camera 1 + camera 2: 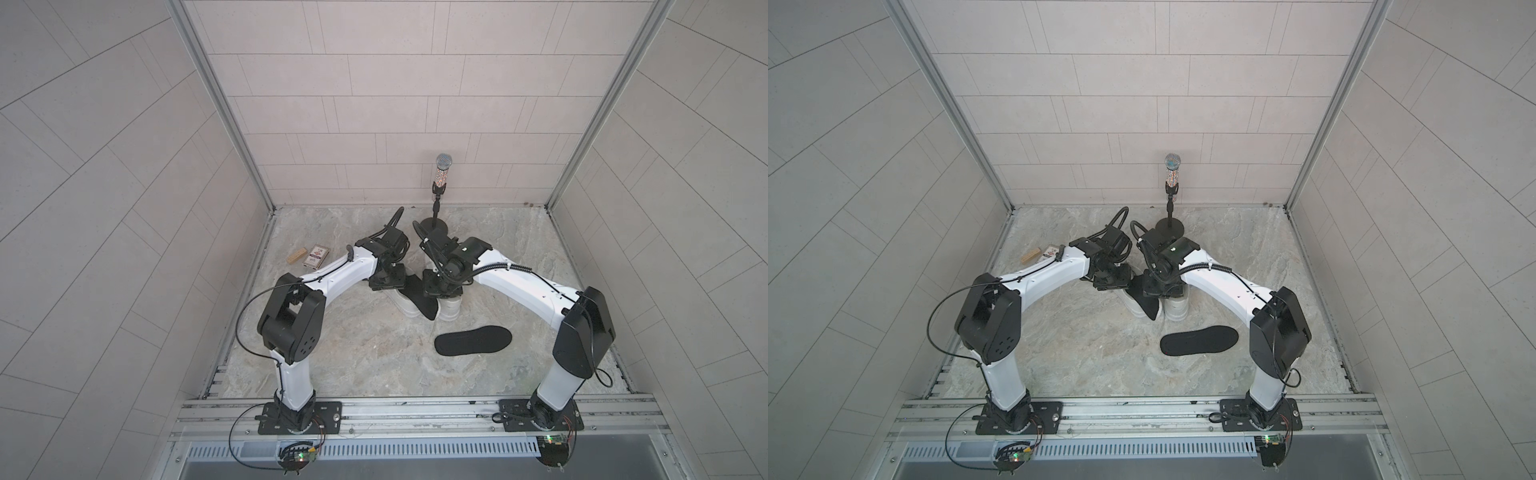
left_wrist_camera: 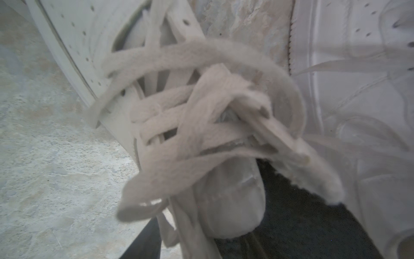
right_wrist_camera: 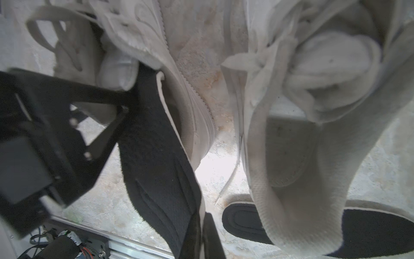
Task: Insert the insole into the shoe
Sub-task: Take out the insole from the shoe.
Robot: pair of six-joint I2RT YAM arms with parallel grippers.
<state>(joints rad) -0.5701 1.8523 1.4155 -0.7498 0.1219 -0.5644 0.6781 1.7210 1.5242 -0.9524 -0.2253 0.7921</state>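
Both arms bent at the elbow, reaching in to frame ctr in both top views, wrists tipped down over two white shoes. R gripper [image 3: 201,237] is closed tight, pinching the near end of the black insole [image 1: 422,301]. The insole's far end is down inside the shoe [image 1: 405,307]; the rest sticks out, tilted, over the heel opening. L gripper [image 1: 387,284] sits at that shoe's laces [image 2: 201,107] and tongue [image 2: 233,197]. Can't tell how wide its jaws stand or if it holds anything. The other shoe [image 1: 451,309] stands just beside, to the right. A second insole [image 1: 473,340] lies flat lower right of ctr, apart from both shoes.

Surface: grey-beige marble-look table [image 1: 353,357], w/ a metal rail [image 1: 415,409] along the bottom edge and arm bases bolted on. Pale tiled walls [image 1: 374,83] on 3 sides. Mic [image 1: 443,166] on a stand at back, upper ctr. Card box [image 1: 314,254] and wood block [image 1: 297,255] at left; print on the box too small to read.
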